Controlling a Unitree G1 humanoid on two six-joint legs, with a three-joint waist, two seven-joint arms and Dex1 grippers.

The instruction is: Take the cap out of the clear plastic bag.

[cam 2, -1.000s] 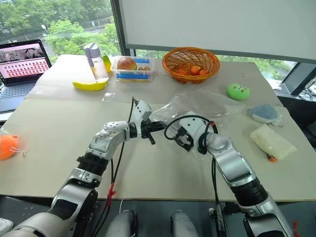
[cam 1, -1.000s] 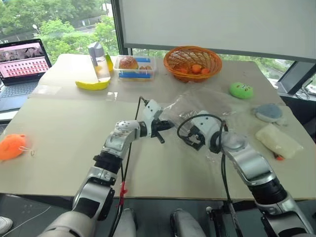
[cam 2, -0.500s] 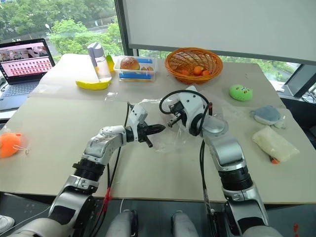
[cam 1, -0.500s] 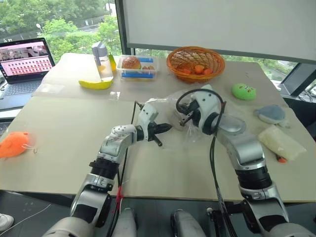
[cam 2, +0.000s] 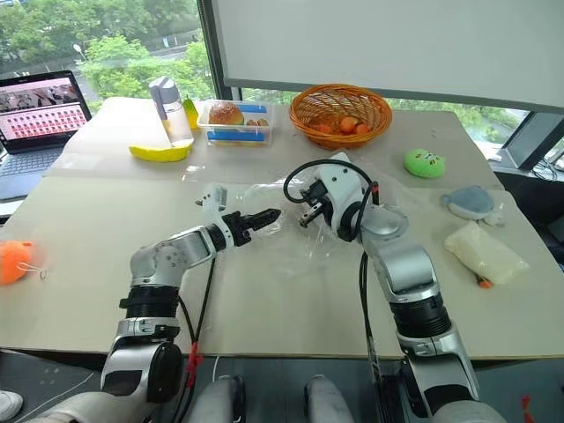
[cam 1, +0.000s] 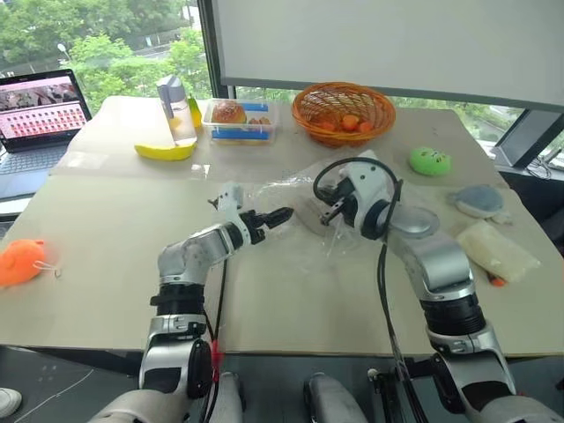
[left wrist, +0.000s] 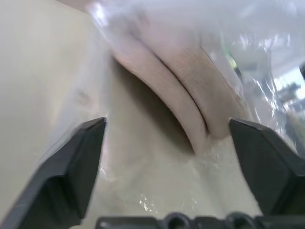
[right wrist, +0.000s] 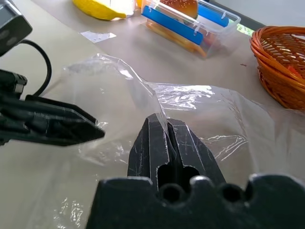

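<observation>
The clear plastic bag (cam 1: 291, 196) lies crumpled on the table's middle. My right gripper (right wrist: 162, 130) is shut on a fold of its film and holds that fold raised off the table. The cap (left wrist: 190, 90) shows as soft beige folds inside the bag, straight ahead of my left gripper (left wrist: 171, 162). That gripper is open, its two black fingers (left wrist: 71, 167) spread wide at the bag's left edge, low over the table. In the head views the left gripper (cam 1: 269, 217) points right toward the right gripper (cam 1: 328, 211), a short gap between them.
Along the far edge stand an orange basket (cam 1: 344, 110), a clear food box (cam 1: 240, 119), a bottle (cam 1: 176, 110) and a banana (cam 1: 165, 152). A laptop (cam 1: 40, 115) and an orange plush (cam 1: 19, 262) sit left. A green plush (cam 1: 430, 161), a grey-blue plush (cam 1: 480, 200) and a cream packet (cam 1: 496, 251) lie right.
My left gripper has stayed open, rolled and drawn back to the left. My right gripper shut on the bag's film and rose with it, then kept still.
</observation>
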